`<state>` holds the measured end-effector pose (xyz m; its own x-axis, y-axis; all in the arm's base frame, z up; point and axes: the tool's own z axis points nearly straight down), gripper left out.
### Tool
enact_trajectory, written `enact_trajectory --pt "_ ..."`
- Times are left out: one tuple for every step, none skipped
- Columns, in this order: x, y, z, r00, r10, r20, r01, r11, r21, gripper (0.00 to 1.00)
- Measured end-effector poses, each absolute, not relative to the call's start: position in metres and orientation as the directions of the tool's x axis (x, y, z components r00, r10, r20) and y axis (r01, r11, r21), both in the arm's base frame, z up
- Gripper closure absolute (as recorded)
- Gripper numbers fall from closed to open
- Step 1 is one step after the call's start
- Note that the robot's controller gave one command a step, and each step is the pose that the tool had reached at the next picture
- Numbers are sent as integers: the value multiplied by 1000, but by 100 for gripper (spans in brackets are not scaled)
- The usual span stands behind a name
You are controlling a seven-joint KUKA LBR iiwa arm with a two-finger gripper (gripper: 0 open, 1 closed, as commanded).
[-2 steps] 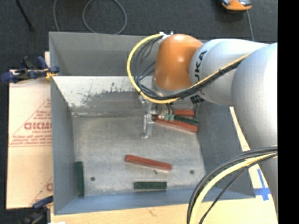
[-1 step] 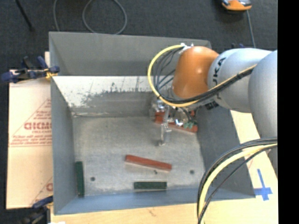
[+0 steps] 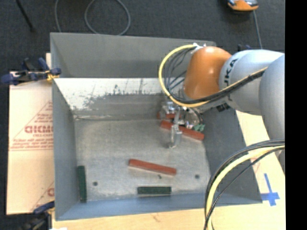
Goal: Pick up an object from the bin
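One red-brown bar (image 3: 193, 134) lies right at the gripper (image 3: 174, 140), toward the far right of the bin (image 3: 110, 138), its long axis crossing the tool left to right; whether the gripper is open, closed or gripping it I cannot tell

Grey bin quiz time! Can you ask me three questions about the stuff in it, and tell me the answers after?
1. How many things in the bin are dark green?
2. True or false: the gripper hangs over the bin's front left corner.
3. What lies closest to the front green bar? A) a long red bar B) a blue ball C) a yellow cup

Key:
1. Two: the front green bar and the left green bar along the left wall.
2. False: it is near the back right, at a second red bar.
3. A.
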<state>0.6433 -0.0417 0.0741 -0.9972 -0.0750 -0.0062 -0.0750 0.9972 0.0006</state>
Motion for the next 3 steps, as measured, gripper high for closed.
enact_trajectory --pt "644 -44 74 -998 -70 -8 -70 998 0 100" --pt "626 -38 177 -1000 -21 -12 -21 1000 0 100" --pt "648 -39 246 -1000 -22 -15 -22 1000 -2 100"
